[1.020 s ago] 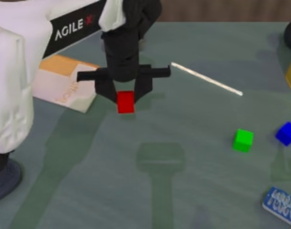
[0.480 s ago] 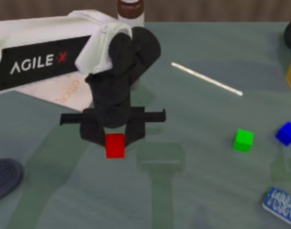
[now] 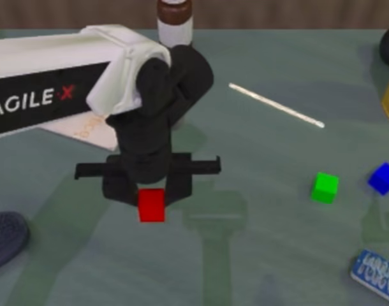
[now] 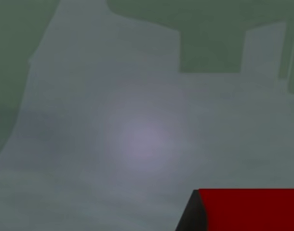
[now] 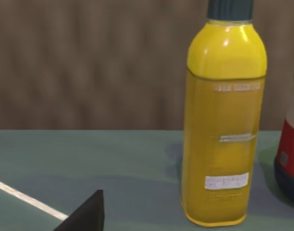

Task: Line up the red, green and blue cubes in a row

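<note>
My left gripper (image 3: 151, 203) is shut on the red cube (image 3: 151, 205) and holds it over the table's left-middle part. In the left wrist view the red cube (image 4: 250, 209) fills a corner, with one dark finger (image 4: 190, 219) pressed against its side. The green cube (image 3: 324, 187) rests on the table to the right. The blue cube (image 3: 383, 178) lies a little further right, apart from the green one. My right gripper (image 5: 86, 217) is parked beyond the top view's right side; only a dark corner of it shows in the right wrist view.
A thin white stick (image 3: 276, 105) lies at the back middle. A paper booklet (image 3: 92, 131) sits under my left arm, and a brown-capped jar (image 3: 175, 19) behind it. At the right are a yellow bottle (image 5: 224, 120) and a patterned blue pack (image 3: 376, 274). A dark oval thing (image 3: 3, 236) lies front left.
My left gripper has carried the red cube toward the table's front and slightly left. The green and blue cubes have not moved.
</note>
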`<action>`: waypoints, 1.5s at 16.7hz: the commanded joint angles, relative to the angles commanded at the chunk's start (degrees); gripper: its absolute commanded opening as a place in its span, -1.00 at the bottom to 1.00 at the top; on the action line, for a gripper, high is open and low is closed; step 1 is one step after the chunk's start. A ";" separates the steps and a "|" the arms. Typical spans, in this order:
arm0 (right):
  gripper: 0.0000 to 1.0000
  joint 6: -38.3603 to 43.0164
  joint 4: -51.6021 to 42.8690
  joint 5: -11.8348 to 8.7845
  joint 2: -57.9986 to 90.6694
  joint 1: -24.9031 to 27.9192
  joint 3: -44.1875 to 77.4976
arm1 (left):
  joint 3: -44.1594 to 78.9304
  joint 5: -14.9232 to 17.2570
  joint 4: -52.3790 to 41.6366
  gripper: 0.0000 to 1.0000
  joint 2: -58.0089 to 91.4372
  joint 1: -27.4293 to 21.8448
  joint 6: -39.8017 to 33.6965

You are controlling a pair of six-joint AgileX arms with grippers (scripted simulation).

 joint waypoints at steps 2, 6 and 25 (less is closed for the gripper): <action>1.00 0.00 0.00 0.00 0.00 0.00 0.00 | -0.73 -0.03 0.97 -1.00 0.29 -0.01 0.00; 1.00 0.00 0.00 0.00 0.00 0.00 0.00 | -5.60 -0.05 8.72 -1.00 2.75 -0.08 -0.20; 1.00 0.00 0.00 0.00 0.00 0.00 0.00 | -9.91 0.04 15.31 0.66 5.11 -0.44 -0.21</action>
